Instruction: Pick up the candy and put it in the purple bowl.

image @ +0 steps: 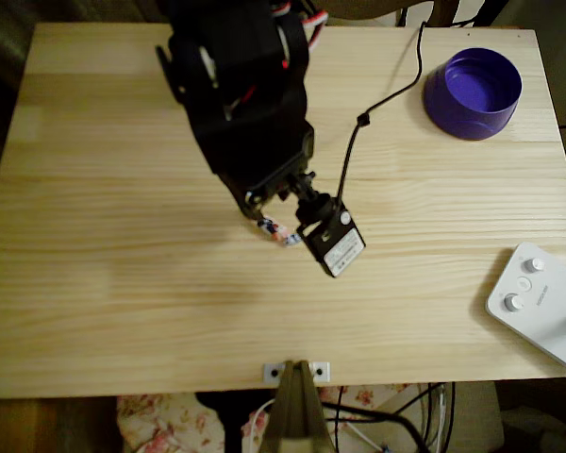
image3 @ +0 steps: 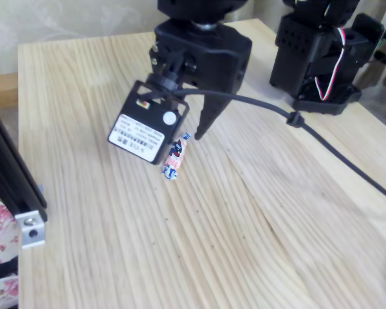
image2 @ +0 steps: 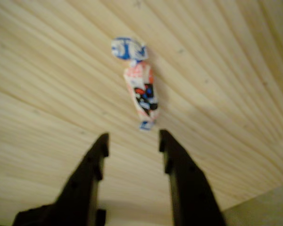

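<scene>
Whitish-pink candy (image2: 140, 84) lies on the surface just ahead of the parted, empty jaws (image2: 132, 141); its long axis points between them.

Pale wood table (image: 123, 311), warm dim light; floral fabric (image: 160, 425) below front edge.
</scene>
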Robot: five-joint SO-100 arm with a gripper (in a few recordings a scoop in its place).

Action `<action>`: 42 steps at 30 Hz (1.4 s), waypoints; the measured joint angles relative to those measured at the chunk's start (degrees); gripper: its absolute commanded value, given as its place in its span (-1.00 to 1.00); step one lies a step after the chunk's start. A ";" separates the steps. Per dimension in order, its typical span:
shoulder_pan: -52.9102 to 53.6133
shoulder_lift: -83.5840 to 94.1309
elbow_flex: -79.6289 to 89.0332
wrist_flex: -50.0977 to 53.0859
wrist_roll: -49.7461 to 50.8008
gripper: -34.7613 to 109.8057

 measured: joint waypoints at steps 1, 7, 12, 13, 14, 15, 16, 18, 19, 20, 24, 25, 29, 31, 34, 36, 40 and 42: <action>-0.35 0.00 0.00 -0.79 0.09 -0.30; -1.41 0.00 0.18 -3.43 -0.44 -0.30; -0.97 0.00 0.97 -5.45 -1.49 -0.30; -0.97 0.00 1.05 -5.36 -1.49 -0.30; -0.97 0.00 1.05 -5.27 -1.49 -0.30; -0.88 0.00 1.58 -5.36 -1.32 -0.30; -0.88 0.00 2.37 -5.36 -1.05 -0.30; -0.79 0.00 3.60 -5.36 -0.79 -0.30; -0.70 0.00 4.57 -5.36 -0.70 -0.30; -0.79 0.00 5.54 -5.36 -0.70 -0.30; -1.05 0.00 7.03 -5.80 -0.79 -0.30; -1.14 0.00 7.12 -6.15 -0.79 -0.30; -1.14 -0.70 7.12 -8.09 -0.79 -0.30; -0.70 -1.58 7.12 -8.79 -1.14 -0.30; -0.79 -2.55 7.12 -9.32 -2.37 -0.30; -0.35 -3.25 7.03 -9.93 -2.46 -0.30; 1.14 -4.39 6.06 -10.46 -4.13 -0.30; 1.85 -5.62 5.89 -11.34 -5.01 -0.30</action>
